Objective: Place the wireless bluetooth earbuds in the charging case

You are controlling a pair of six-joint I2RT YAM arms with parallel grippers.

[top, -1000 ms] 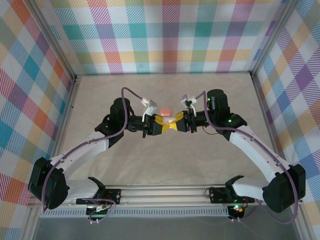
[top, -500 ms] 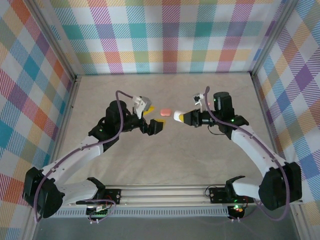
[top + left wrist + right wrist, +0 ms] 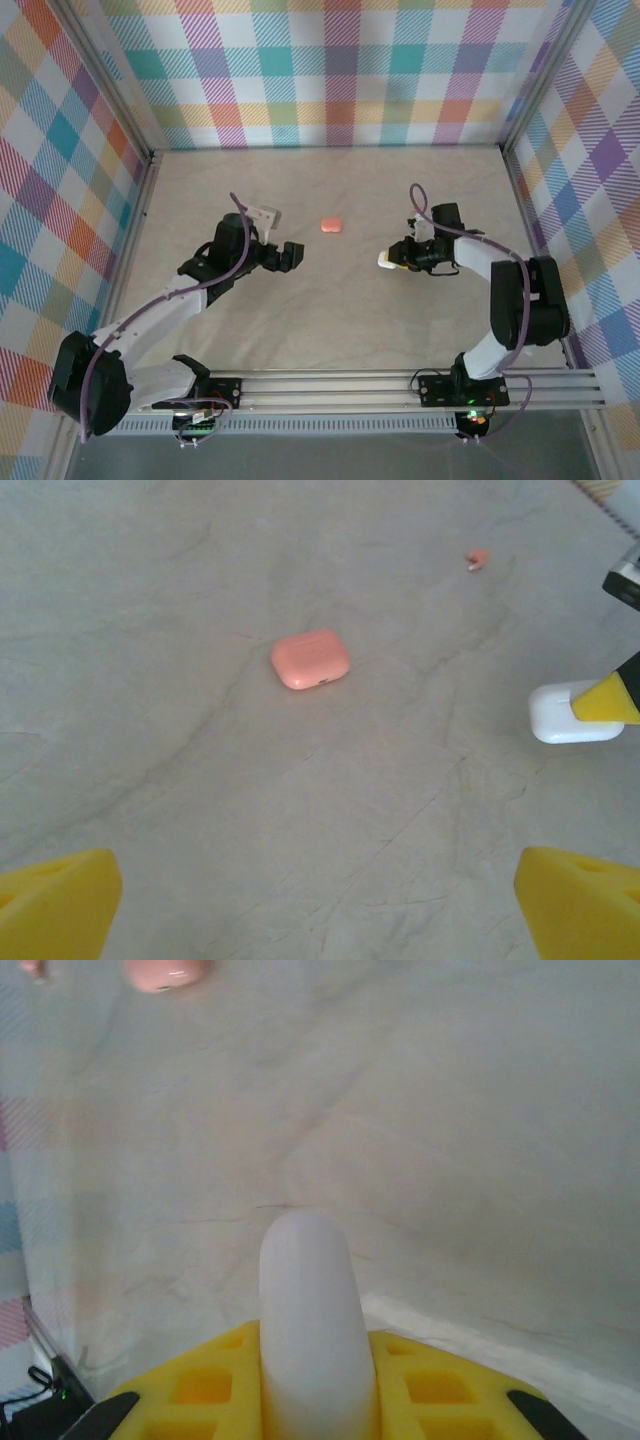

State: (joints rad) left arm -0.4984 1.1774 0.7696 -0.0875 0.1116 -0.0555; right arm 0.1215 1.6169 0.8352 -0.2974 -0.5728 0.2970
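left tool (image 3: 290,256): mine, jaws spread wide, nothing in them; sits left of centre.
right tool (image 3: 395,260): mine, pinched on the white case (image 3: 312,1330), gripped by one end; sits right of centre.
pink case (image 3: 310,659): lid down, flat on the worktop (image 3: 330,320), mid-scene, farther out than both my tools, touching neither.
earbud (image 3: 477,558): I see one pink speck loose on the worktop, well to the right of the pink case, not touching it.

Bare table (image 3: 330,330) lies all round the pink case (image 3: 331,224), leaving it free to reach from either side. The nearest obstacle is the white case (image 3: 385,261), clamped in the right fingers (image 3: 430,1385). An earbud (image 3: 477,558) lies well to the right of the pink case.
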